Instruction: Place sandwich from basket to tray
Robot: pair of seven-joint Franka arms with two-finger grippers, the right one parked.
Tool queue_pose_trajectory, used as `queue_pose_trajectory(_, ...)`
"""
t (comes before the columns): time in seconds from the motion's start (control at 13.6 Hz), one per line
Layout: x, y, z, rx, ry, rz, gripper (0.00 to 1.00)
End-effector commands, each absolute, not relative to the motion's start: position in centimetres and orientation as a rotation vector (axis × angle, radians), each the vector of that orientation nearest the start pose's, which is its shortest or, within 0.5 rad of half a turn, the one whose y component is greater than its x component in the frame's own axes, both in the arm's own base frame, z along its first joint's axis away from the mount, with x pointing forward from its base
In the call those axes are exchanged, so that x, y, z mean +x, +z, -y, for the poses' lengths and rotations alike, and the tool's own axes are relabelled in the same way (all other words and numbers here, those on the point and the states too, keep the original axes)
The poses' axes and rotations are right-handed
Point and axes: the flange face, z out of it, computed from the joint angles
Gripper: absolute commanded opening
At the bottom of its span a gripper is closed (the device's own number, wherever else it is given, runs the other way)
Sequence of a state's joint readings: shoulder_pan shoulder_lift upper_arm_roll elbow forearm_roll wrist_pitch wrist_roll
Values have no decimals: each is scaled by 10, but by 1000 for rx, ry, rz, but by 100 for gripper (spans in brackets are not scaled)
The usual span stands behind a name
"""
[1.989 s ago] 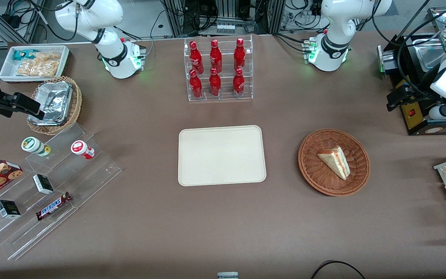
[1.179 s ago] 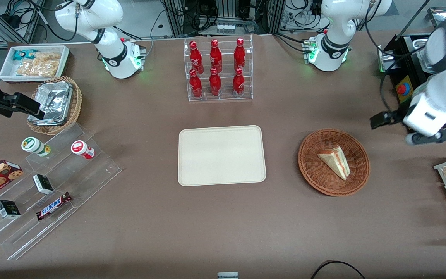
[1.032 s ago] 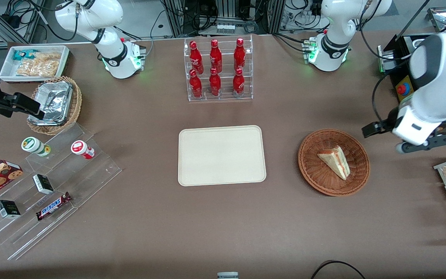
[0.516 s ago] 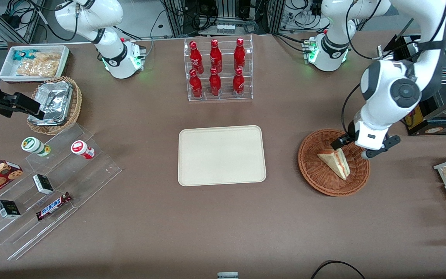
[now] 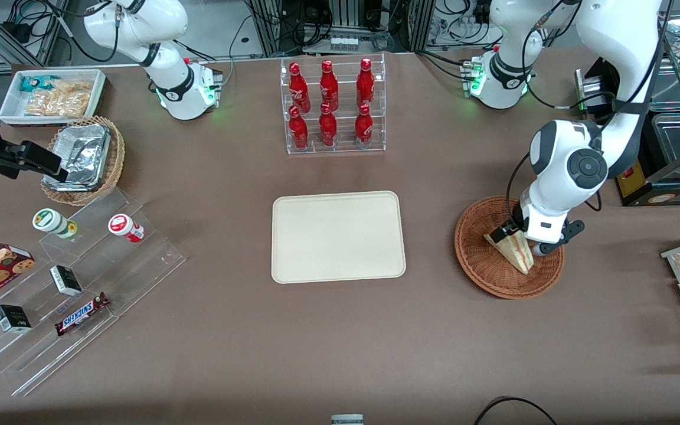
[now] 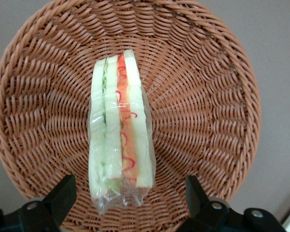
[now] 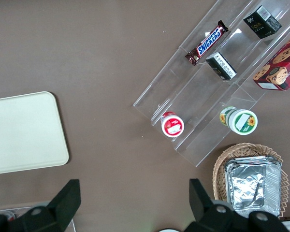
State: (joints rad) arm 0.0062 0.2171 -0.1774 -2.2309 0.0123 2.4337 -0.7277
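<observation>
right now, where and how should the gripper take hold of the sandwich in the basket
Grip the sandwich across its two flat bread faces at the wide end, coming straight down from above. It stands on edge in the basket, filling layers facing up, so the bread sides are exposed. The gripper hangs open just above it, one finger either side, already roughly lined up.

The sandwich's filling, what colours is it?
Green and orange-red between pale bread, clearest in the left wrist view: sandwich, under the open tool.

"SNICKERS" on candy bar [image 7: 207, 42]
</observation>
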Motion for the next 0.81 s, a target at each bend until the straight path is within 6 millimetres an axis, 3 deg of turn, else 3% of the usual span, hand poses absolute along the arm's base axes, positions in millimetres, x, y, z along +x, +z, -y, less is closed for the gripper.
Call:
queue_pose_trajectory(0.0, 546, 269, 89, -3033, 20, 872, 100)
queue_pose_trajectory(0.15, 549, 261, 79, -3017, 32, 892, 99)
queue_pose_trajectory(0.22, 551, 258, 78, -3015, 39, 896, 88)
queue_pose_trajectory(0.37, 550, 251, 78, -3010, 60, 898, 19)
queue_pose_trajectory(0.44, 551, 252, 78, -3011, 56, 898, 11)
queue_pose_trajectory(0.59, 552, 260, 78, -3013, 41, 899, 8)
queue_pose_trajectory(0.74, 558, 292, 77, -3002, 42, 897, 7)
